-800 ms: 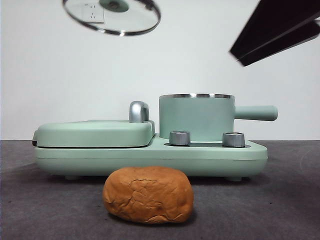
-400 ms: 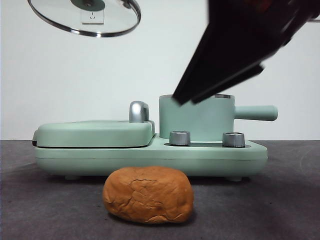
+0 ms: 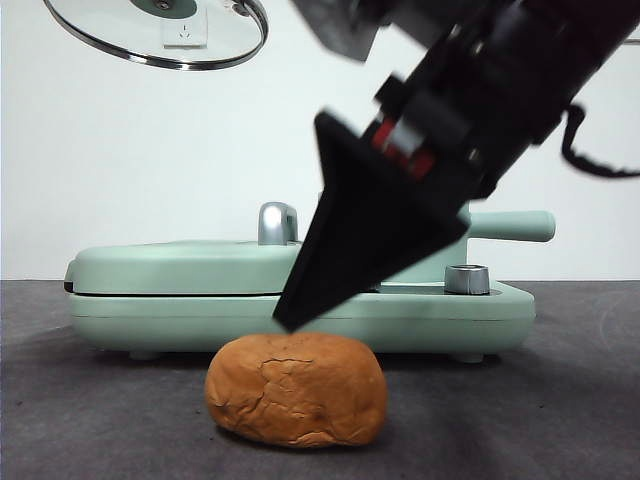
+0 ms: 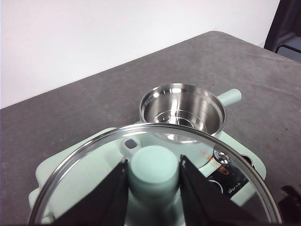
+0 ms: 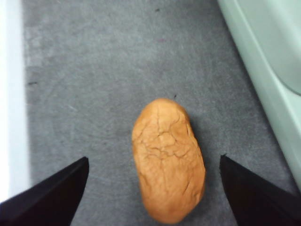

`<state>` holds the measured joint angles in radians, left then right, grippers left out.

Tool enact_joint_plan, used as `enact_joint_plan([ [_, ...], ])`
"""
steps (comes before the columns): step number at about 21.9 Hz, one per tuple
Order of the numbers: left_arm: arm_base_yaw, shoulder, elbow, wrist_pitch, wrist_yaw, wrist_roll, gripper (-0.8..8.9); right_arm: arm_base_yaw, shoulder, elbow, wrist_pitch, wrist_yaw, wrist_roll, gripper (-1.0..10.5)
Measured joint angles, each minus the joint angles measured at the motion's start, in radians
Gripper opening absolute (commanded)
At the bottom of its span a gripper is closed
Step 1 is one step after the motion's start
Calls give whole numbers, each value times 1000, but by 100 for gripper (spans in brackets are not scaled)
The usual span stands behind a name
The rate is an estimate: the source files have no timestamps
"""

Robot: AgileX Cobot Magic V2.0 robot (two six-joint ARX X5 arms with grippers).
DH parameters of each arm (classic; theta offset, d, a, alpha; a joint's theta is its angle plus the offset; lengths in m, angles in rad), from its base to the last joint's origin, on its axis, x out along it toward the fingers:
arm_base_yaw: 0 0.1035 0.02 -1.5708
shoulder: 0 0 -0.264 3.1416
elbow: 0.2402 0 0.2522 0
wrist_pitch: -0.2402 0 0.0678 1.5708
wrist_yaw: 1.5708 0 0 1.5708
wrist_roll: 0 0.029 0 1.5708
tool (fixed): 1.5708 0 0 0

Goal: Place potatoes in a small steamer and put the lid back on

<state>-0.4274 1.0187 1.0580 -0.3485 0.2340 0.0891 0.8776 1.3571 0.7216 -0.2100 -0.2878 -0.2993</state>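
The orange-brown bread roll [image 3: 297, 390] lies on the grey table in front of the cooker. My right gripper [image 3: 292, 318] is open, its tips just above the bread roll; in the right wrist view [image 5: 154, 159] its jaws stand wide on either side of the bread roll [image 5: 168, 160] without touching it. My left gripper [image 4: 153, 161] is shut on the mint-green knob of the glass lid [image 4: 84, 179] and holds it high above the open steamer [image 4: 181, 110]. The lid [image 3: 160, 35] shows at the front view's top left. The right arm hides most of the steamer there; its handle [image 3: 515, 225] shows.
The mint-green cooker base [image 3: 200, 318] carries a flat closed griddle section [image 3: 190, 265] on the left with a steel latch [image 3: 277, 222], and a steel dial [image 3: 467, 278] at the front. A white wall stands behind the table.
My right arm has swung down from the top right to just above the bread roll. The lid has moved a little to the left, still held high.
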Motion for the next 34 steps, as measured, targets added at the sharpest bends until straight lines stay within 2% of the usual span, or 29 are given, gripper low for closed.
enact_joint_plan([
  [8,0,0,0,-1,0,0,12,0,126,0,65,1,0,438],
  [12,0,0,0,-1,0,0,13,0,150,0,66,20,1,224],
  [15,0,0,0,-2,0,0,13,0,147,3,50,21,19,215],
  [20,0,0,0,-2,0,0,13,0,30,107,-220,43,97,215],
  [27,0,0,0,-2,0,0,13,-54,-36,466,-737,101,317,215],
  [34,0,0,0,-2,0,0,12,-168,-24,655,-803,105,349,215],
])
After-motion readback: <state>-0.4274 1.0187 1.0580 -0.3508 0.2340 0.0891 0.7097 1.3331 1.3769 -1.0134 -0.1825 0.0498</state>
